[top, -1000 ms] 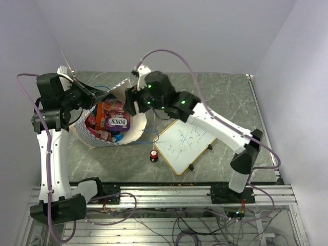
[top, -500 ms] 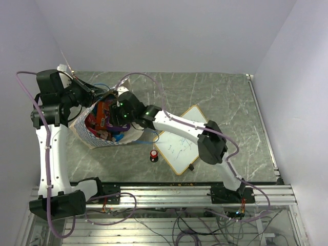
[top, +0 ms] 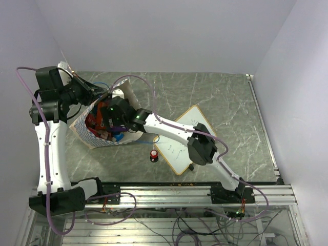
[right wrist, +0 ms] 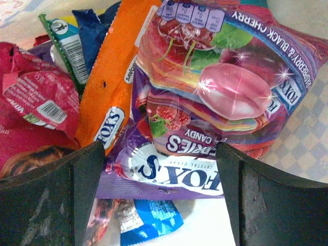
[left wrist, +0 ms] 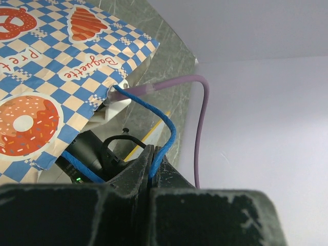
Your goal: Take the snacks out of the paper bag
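Black-fingered and spread wide, the right hand [right wrist: 160, 154] sits inside the paper bag [top: 100, 139] with nothing in its hold. A purple packet [right wrist: 169, 171] lies across the gap between its two fingers. That looks like the one lined up for a pinch, since the fingers straddle its lower edge. The pink cherry part above belongs to the same packet. An orange packet [right wrist: 113, 87] leans against its left side, with a red packet [right wrist: 36, 102] beyond that and a blue packet [right wrist: 148, 225] below. All the snacks visible are inside the bag, and none lies on the bench [top: 230, 97].

The left hand [left wrist: 154, 156] is closed tight on the blue cord handle [left wrist: 169, 128], and the cord runs from the pinch up to the checkered paper. This grip seems meant to lift the rim and keep the mouth gaping, so the other arm has room to reach in and the bag does not drag along with a lifted packet.

Outside the bag, a red-topped knob [top: 154, 154] stands just beside a wood-framed whiteboard [top: 184, 143]. Both are clear of the bag's mouth.
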`<action>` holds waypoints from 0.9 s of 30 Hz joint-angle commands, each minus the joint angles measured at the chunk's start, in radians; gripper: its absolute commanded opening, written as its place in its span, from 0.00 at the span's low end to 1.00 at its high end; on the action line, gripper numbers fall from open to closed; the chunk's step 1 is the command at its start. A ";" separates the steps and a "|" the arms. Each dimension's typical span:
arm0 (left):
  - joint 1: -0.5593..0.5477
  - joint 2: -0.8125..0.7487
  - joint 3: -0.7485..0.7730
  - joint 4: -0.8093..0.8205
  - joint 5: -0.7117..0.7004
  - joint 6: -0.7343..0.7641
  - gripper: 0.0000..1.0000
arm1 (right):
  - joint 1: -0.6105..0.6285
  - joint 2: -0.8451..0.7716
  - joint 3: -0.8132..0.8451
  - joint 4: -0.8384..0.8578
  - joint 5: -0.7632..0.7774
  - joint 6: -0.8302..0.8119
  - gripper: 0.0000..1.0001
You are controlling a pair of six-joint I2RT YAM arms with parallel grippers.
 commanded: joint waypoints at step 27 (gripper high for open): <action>-0.006 -0.069 0.068 -0.137 0.017 0.113 0.07 | 0.002 -0.053 0.082 0.031 -0.044 -0.120 0.00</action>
